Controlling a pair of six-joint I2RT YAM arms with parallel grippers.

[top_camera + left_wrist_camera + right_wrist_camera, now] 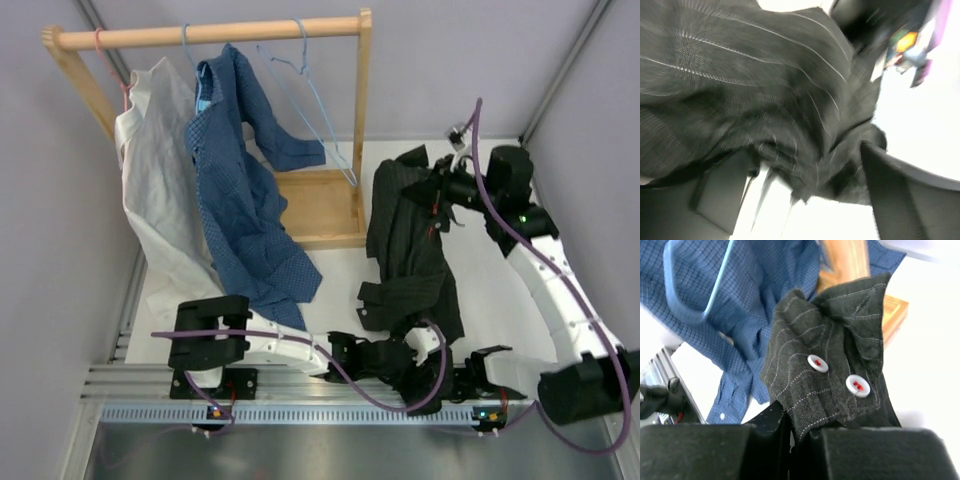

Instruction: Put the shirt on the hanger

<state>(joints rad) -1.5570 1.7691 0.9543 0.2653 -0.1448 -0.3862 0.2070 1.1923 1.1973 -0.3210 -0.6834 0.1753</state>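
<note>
A: Between the closed fingers of the right gripper (792, 432), a two-button edge of the shirt (405, 235) is pinched. Probably the cuff.
B: Left gripper (805, 155)?
A: Fingers wide apart. Cloth is bunched between them, unclamped.
B: Handling?
A: Light, limp and prone to sagging, so better held at the collar. The hanger (325, 120) hangs close to the right gripper.

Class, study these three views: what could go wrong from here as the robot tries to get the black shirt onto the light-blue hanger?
1. The right gripper pinches only a small buttoned edge of the shirt; lifting may pull it free.
2. The hanger hangs close beside the blue shirt, whose sleeve could snag on it.
</note>
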